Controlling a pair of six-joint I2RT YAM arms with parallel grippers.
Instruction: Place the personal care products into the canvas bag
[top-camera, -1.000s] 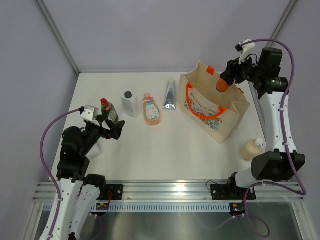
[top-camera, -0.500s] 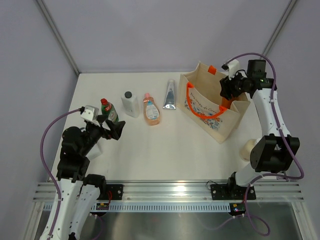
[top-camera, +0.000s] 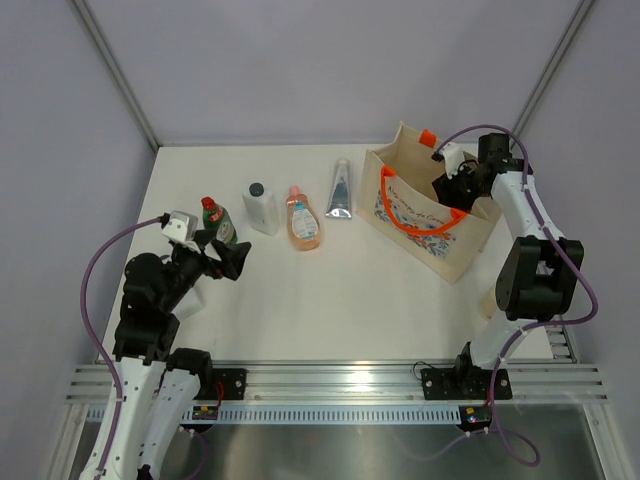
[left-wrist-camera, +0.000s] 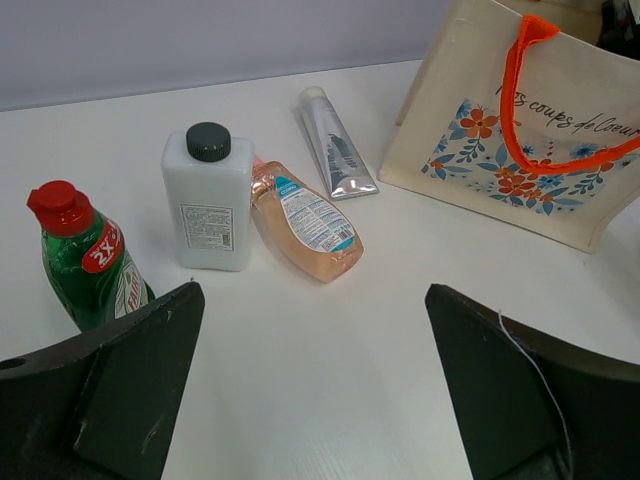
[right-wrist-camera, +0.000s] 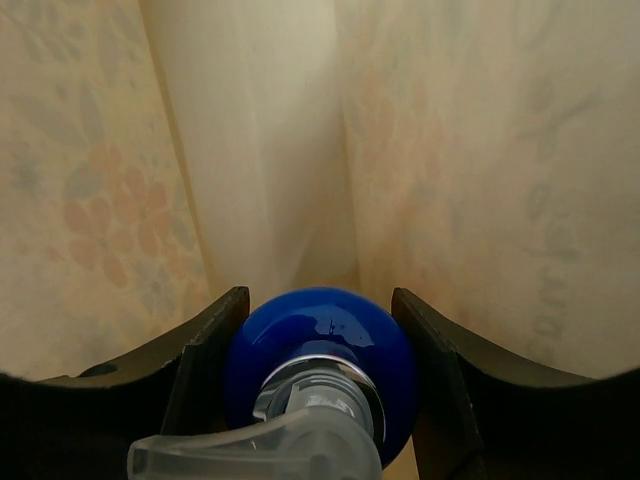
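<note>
My right tool (top-camera: 447, 187) is down inside the canvas bag (top-camera: 432, 238), at the far right of the table (top-camera: 330, 290). Its 2 fingers (right-wrist-camera: 205, 350) are partly closed and press on either side of the blue-topped bottle (right-wrist-camera: 320, 350). The wrist view shows a glossy blue dome with a clear plastic nozzle below it, and pale cloth walls all around. I judge the bottle light and stiff, but that round, shiny plastic is slippery. I would let go only once it sits low in the bag. I cannot see the bag's floor.

The bag is soft beige canvas with orange handles and a flower print. It stands open on its own, though its walls could fold if I brush them.

My left tool (top-camera: 228, 255) hovers at the near left, spread as wide as it goes and holding nothing. 4 products wait in a row beyond it, none in the bag yet:
- The green bottle (left-wrist-camera: 90, 265) stands upright with a red cap. It is hard plastic, so I would take it across the body below the shoulder.
- The white bottle (left-wrist-camera: 208, 205) stands upright with a dark cap, and its flat sides should grip well.
- The peach-pink bottle (left-wrist-camera: 305, 220) lies flat against the white one. It is translucent and smooth, so I would pinch its narrow edges.
- The silver tube (left-wrist-camera: 335, 150) lies flat near the bag. It is soft and will squash, so I would hold it near the stiffer cap end.
</note>
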